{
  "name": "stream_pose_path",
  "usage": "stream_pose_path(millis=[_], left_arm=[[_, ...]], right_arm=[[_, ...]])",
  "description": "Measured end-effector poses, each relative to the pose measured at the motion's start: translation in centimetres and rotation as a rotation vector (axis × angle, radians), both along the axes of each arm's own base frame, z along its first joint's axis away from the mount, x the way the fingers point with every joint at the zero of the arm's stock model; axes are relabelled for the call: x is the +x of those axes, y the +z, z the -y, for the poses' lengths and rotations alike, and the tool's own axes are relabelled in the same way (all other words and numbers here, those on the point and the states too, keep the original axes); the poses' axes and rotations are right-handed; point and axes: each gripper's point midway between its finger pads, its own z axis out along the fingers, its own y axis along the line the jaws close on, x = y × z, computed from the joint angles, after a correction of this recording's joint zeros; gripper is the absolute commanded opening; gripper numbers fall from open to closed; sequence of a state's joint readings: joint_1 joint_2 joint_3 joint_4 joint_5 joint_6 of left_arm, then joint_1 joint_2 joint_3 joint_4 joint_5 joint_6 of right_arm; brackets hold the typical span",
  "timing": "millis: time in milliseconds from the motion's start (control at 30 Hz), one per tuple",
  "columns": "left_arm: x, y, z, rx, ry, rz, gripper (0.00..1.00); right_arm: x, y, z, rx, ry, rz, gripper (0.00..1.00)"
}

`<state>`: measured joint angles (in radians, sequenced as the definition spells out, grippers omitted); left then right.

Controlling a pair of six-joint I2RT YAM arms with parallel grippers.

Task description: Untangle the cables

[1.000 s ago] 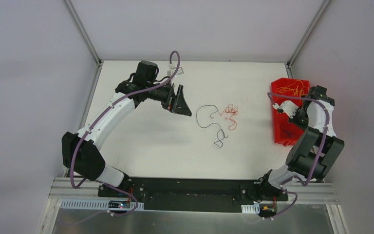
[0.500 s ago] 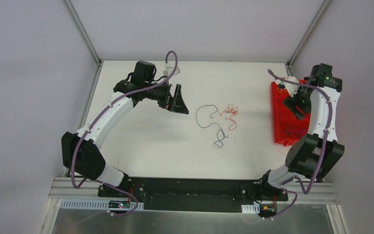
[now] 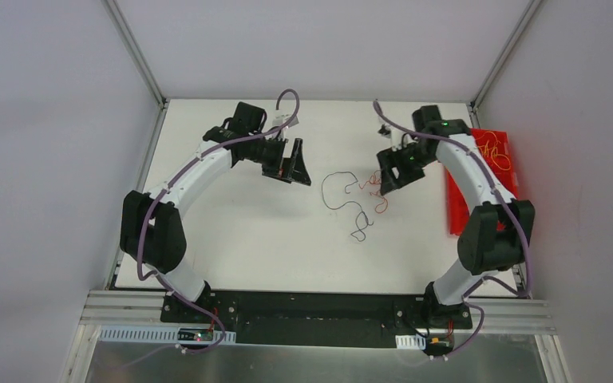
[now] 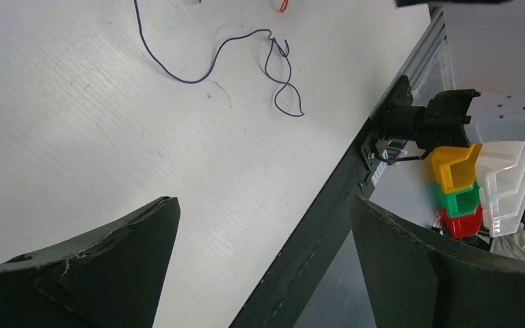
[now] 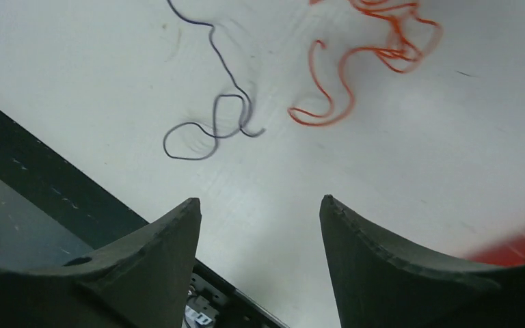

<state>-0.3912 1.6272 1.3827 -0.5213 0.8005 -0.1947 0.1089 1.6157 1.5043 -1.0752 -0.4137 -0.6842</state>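
Two thin cables lie loose mid-table: a dark one (image 3: 326, 195) curling down to a small loop, and a red one (image 3: 379, 185) bunched just to its right, close together. My left gripper (image 3: 295, 163) hovers left of them, open, nothing between its fingers. My right gripper (image 3: 387, 171) hangs open right beside the red cable. The left wrist view has the dark cable (image 4: 212, 58) far ahead of the open left gripper (image 4: 263, 201). In the right wrist view the dark cable (image 5: 212, 126) and red cable (image 5: 355, 75) lie ahead of the empty right gripper (image 5: 260, 201).
A red bin (image 3: 479, 199) stands at the table's right edge with orange-yellow cables (image 3: 491, 148) inside. The black base rail (image 3: 311, 307) runs along the near edge. Coloured bins (image 4: 458, 195) are stacked beyond the table, seen from the left wrist.
My right arm has swung left from the red bin to beside the red cable, and its gripper has opened. The left arm's elbow shifted slightly right; its gripper stayed open.
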Motion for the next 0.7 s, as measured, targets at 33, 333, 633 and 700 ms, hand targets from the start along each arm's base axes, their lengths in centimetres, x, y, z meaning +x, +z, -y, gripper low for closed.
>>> stream_pose_path(millis=[33,333,633,700], left_arm=[[0.0,-0.3,0.0,0.003,0.002,-0.009,1.00],[1.1,-1.8,-1.6,0.017,0.081,-0.070,1.00],[4.7,-1.7,-6.4,-0.012,0.267,-0.105,1.00],[4.6,-1.8,-6.4,-0.013,0.266,-0.111,1.00]], right_arm=[[-0.3,-1.2,-1.7,0.013,0.009,-0.033,0.67],[-0.6,-8.9,-10.6,-0.044,0.095,-0.125,0.66],[0.9,-14.1,-11.6,-0.198,0.196,-0.053,0.02],[0.6,-14.3,-11.6,-0.208,0.219,-0.057,0.00]])
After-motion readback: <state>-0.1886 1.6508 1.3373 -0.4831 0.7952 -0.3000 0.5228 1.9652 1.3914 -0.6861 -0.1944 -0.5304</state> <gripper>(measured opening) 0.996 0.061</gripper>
